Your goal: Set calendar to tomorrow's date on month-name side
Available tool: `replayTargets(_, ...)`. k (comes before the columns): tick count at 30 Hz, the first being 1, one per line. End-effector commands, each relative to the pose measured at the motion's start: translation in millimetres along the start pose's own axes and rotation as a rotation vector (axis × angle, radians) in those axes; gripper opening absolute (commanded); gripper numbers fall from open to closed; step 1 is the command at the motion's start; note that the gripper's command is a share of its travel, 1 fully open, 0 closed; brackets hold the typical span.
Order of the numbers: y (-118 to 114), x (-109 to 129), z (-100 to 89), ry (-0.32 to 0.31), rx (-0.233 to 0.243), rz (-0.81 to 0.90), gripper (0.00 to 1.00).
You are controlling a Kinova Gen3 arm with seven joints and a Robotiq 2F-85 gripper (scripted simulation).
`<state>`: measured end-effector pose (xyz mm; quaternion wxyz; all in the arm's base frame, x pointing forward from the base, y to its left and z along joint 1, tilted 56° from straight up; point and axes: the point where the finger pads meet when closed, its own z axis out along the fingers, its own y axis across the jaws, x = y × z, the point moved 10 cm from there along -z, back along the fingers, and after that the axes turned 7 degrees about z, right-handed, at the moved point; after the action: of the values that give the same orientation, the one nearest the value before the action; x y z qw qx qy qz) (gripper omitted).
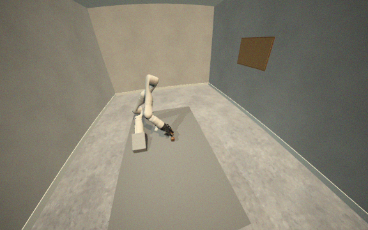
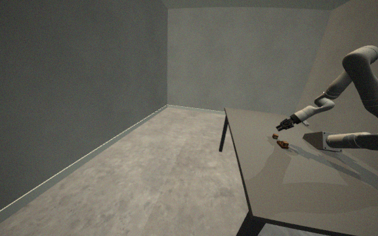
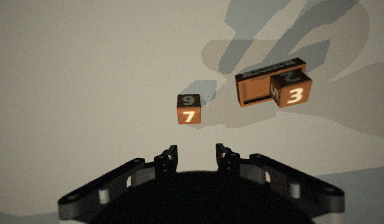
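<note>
An orange cube (image 3: 188, 109) stands alone on the table, out of the tray; its top shows 7 and one side shows 9. It also shows in the exterior view (image 2: 275, 136). The orange tray (image 3: 265, 82) lies to its right with the second cube (image 3: 292, 90) in its right half, showing 3 on top. The tray also shows in the exterior view (image 2: 283, 143). My gripper (image 3: 196, 152) is half open and empty, hovering short of the loose cube; it also shows in the exterior view (image 2: 279, 126). The month's name is not readable.
The arm's grey base block (image 1: 138, 142) stands on the table (image 2: 304, 170) left of the cubes. The table's left edge (image 2: 238, 157) runs well away from the loose cube. A brown board (image 1: 255, 52) hangs on the right wall.
</note>
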<state>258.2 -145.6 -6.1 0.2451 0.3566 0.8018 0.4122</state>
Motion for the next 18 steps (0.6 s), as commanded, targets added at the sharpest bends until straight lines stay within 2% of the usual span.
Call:
replayTargets(1, -1.6, 5.0, -0.7, -0.014, -0.002, 0.015, 0.48)
replayTargets(18, -4.9, 12.9, -2.6, -0.086, 0.014, 0.012, 0.48)
